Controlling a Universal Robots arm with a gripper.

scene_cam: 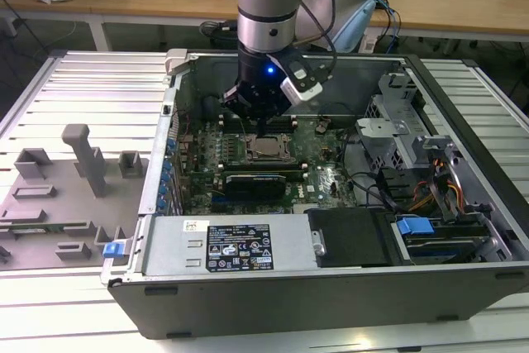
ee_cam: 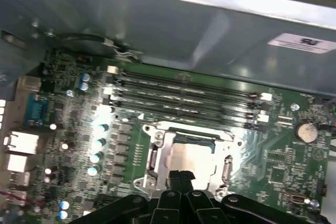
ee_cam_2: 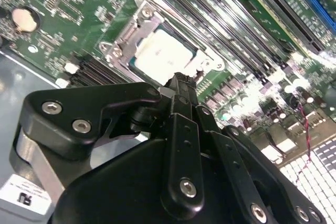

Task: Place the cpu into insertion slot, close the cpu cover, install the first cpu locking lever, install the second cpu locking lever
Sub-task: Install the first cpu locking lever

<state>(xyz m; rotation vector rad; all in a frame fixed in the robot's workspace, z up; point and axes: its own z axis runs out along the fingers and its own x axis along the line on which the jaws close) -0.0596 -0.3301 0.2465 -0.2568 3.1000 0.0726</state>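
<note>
The cpu (scene_cam: 266, 148) lies flat in the socket on the green motherboard, its pale metal top showing in both wrist views (ee_cam_2: 160, 55) (ee_cam: 191, 158). The silvery cpu cover (ee_cam_2: 122, 36) (ee_cam: 157, 156) lies down around it as a frame. My gripper (scene_cam: 261, 121) hangs just above the socket's edge. Its black fingers are pressed together with nothing between them (ee_cam_2: 181, 81) (ee_cam: 181, 176). A thin shiny wire lever (ee_cam_2: 173, 11) runs along one side of the socket.
The open computer case (scene_cam: 463, 105) surrounds the board with metal walls. Memory slots (ee_cam: 184, 95) lie beside the socket and a black card (scene_cam: 256, 181) in front of it. Drive cages and cables (scene_cam: 430, 179) fill the exterior view's right. A grey fixture tray (scene_cam: 66, 188) sits outside at the exterior view's left.
</note>
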